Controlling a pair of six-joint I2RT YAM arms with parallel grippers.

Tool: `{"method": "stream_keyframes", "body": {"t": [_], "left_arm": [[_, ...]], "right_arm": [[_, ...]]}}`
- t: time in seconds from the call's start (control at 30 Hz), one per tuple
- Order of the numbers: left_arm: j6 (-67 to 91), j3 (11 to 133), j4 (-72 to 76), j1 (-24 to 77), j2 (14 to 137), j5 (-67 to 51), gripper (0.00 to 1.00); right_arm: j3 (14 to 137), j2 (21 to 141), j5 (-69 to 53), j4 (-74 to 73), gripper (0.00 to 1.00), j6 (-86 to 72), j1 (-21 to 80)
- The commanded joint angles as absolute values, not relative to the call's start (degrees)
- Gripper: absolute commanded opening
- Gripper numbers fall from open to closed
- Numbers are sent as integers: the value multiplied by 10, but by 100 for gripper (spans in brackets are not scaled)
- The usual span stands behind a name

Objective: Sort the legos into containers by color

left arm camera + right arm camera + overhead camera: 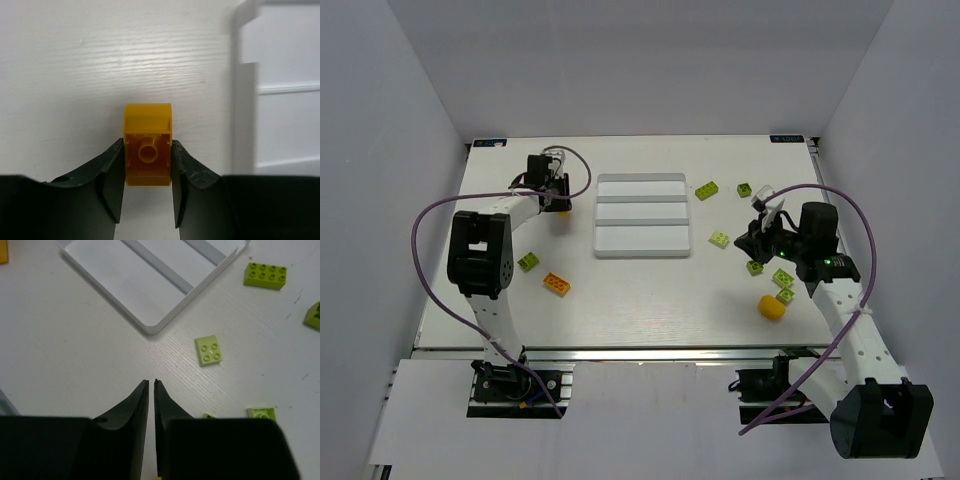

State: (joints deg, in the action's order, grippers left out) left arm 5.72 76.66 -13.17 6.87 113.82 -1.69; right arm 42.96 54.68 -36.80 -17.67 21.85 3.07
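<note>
The left gripper [147, 145] pinched a yellow brick [147, 122] beside the tray [245, 100]; the right gripper [151, 384], fingers pressed together and apparently empty, hung near a green brick [209, 350].

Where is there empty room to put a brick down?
The white tray's three compartments are all bare. The table is also bare in front of the tray, between the orange brick and the yellow brick. It is crowded right of the tray, where green bricks cluster around the right hand.
</note>
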Motion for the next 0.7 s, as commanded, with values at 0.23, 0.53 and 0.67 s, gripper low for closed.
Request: {"method": "stream_keyframes", "body": {"t": [0.23, 0.53, 0.67], "left_arm": [[127, 866, -95, 122, 1103, -193, 7], [138, 956, -117, 158, 1183, -135, 14], [145, 983, -124, 169, 1214, -117, 22]], "right_arm": [[449, 564, -347, -163, 0, 220, 47], [447, 561, -350, -163, 0, 219, 47], [447, 558, -349, -163, 0, 219, 46]]}}
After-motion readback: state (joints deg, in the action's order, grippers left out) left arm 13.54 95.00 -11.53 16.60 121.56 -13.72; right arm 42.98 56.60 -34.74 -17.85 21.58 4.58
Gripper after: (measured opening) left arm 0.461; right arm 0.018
